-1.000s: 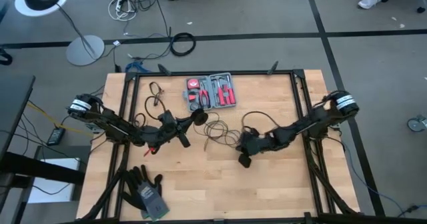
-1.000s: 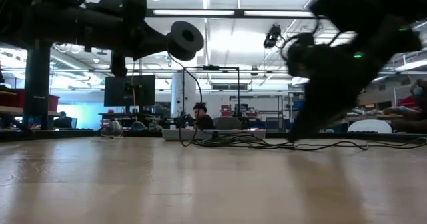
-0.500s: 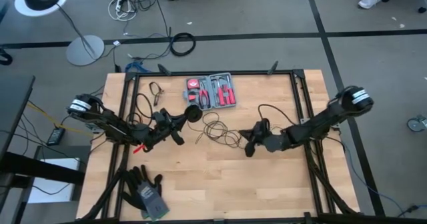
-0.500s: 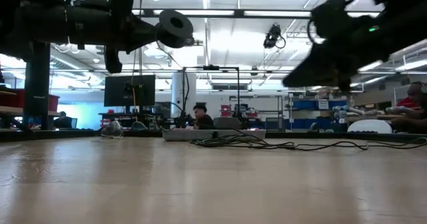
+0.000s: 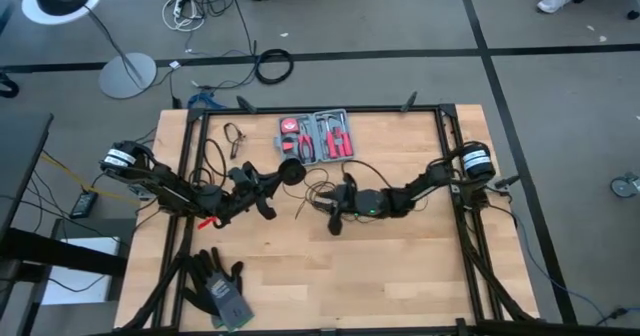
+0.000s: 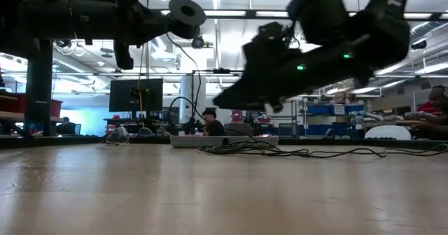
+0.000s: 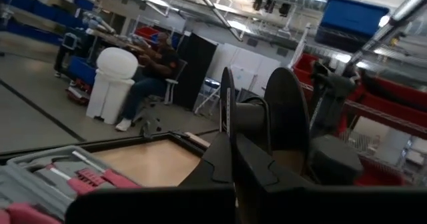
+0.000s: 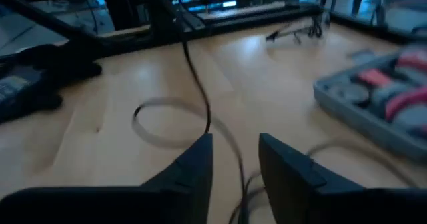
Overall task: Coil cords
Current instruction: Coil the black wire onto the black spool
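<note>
The cord is a thin black wire lying in loose loops [image 5: 318,191] on the wooden table, ending in a round black disc [image 5: 291,170]. My left gripper [image 5: 277,176] is shut on the disc and holds it high above the table [image 6: 185,11]; wire hangs down from it [image 6: 199,81]. My right gripper [image 5: 330,206] hovers open just right of the loops, pointing toward the table's left. In the right wrist view its fingers [image 8: 235,164] stand on either side of a strand of wire [image 8: 203,107]; whether they touch it I cannot tell. My left gripper pinches the thin flange of the disc [image 7: 227,111] at its rim between the two shut fingers [image 7: 220,161]. The fingers come nearly level from the table's left, tipped a little upward. The disc stands on edge, lifted clear of the table.
An open red-and-grey tool kit [image 5: 318,138] lies at the table's far middle. Black gloves [image 5: 215,286] lie at the near left corner. A pair of glasses lies far left. Bare wood [image 5: 400,276] spreads across the near right.
My right gripper has risen off the table, tipped from pointing down to nearly level, and swung toward the table's left up to the wire loops. The disc in my left gripper has tipped and risen slightly. The loops on the table have shifted toward the left.
</note>
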Robot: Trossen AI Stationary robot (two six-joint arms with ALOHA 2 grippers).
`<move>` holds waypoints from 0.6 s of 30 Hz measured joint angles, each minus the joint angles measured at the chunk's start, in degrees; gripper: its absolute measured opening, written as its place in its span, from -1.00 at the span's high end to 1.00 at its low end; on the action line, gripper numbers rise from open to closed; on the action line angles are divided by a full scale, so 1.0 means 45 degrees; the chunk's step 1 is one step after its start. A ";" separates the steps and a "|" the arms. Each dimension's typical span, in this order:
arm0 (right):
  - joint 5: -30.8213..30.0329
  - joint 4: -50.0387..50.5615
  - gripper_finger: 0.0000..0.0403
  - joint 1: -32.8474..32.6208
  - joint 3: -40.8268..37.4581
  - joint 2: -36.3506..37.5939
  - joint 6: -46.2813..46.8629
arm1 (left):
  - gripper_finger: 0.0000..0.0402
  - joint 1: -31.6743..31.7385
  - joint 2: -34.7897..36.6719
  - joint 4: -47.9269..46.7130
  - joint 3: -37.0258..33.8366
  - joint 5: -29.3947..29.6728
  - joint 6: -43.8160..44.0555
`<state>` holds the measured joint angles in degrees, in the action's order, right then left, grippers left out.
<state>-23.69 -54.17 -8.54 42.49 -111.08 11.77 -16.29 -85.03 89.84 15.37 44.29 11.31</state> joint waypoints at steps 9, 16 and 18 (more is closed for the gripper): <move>0.1315 0.0889 0.25 0.0293 0.1654 -0.0278 -0.1083 | 1.00 -0.0053 0.0015 0.0024 0.0003 -0.0054 -0.0048; 0.1794 0.1825 0.25 0.0293 0.1813 -0.0278 -0.0673 | 1.00 -0.0049 0.0015 0.0029 0.0003 -0.0053 -0.0126; 0.1803 0.1976 0.26 0.0293 0.1818 -0.0278 -0.0546 | 1.00 -0.0053 0.0019 0.0029 0.0003 -0.0053 -0.0126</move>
<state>-15.57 -45.28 -7.22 50.68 -112.33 9.32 -16.53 -84.95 89.97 15.38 44.05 10.74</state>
